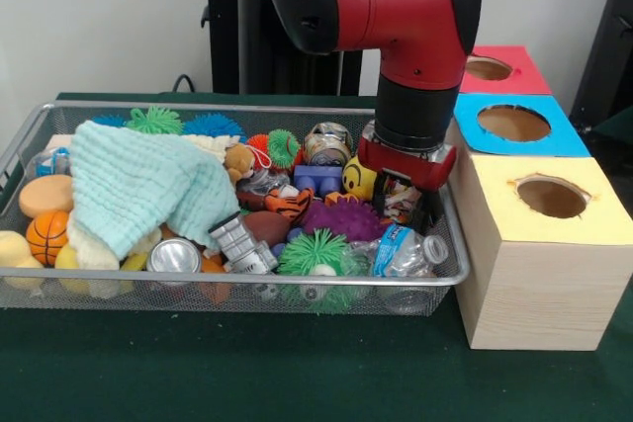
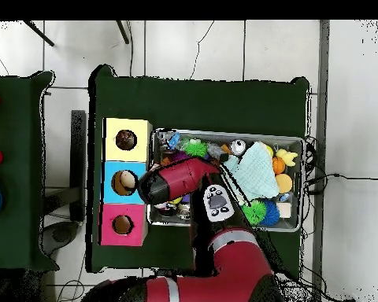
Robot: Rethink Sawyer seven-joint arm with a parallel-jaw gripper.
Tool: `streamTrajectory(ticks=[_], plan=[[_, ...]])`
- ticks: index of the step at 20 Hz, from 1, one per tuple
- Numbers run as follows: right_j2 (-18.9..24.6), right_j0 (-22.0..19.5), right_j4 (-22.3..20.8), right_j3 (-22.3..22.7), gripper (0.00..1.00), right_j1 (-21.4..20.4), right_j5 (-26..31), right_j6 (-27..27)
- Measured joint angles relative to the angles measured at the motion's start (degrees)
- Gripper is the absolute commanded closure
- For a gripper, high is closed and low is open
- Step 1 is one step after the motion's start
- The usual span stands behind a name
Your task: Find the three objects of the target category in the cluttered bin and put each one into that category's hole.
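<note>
The wire mesh bin [image 1: 227,282] is full of toys and lies left of three wooden boxes; it also shows in the overhead view [image 2: 224,132]. My gripper [image 1: 406,203] reaches down into the bin's right end, close to the yellow-topped box [image 1: 551,197]. Its fingers [image 1: 382,193] stand apart, open, around a small brown and white item that I cannot make out. A crushed plastic bottle [image 1: 406,252], a purple spiky ball [image 1: 346,216] and a yellow toy [image 1: 358,180] lie next to it. In the overhead view the arm's wrist [image 2: 164,185] hides the gripper.
The blue-topped box [image 1: 514,124] and the red-topped box [image 1: 492,68] stand behind the yellow one, each with a round hole. A pale green cloth [image 1: 138,185] covers the bin's left half. A silver can [image 1: 174,256], a green spiky ball [image 1: 315,254] and an orange ball [image 1: 46,234] lie near the front.
</note>
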Motion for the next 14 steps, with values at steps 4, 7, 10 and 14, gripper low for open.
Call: streamTrajectory(ticks=[4, 7, 10, 14], plan=[[1.3, -1.4, 0.0, 1.1, 0.0, -0.5, 0.1, 0.0], [2.4, -2.5, -0.1, 2.3, 0.0, -1.2, 0.1, 0.0], [2.9, -3.0, -0.1, 3.2, 0.0, -1.8, 0.1, 0.0], [3.0, -3.1, -0.4, 4.4, 0.0, -2.4, 0.1, 0.0]])
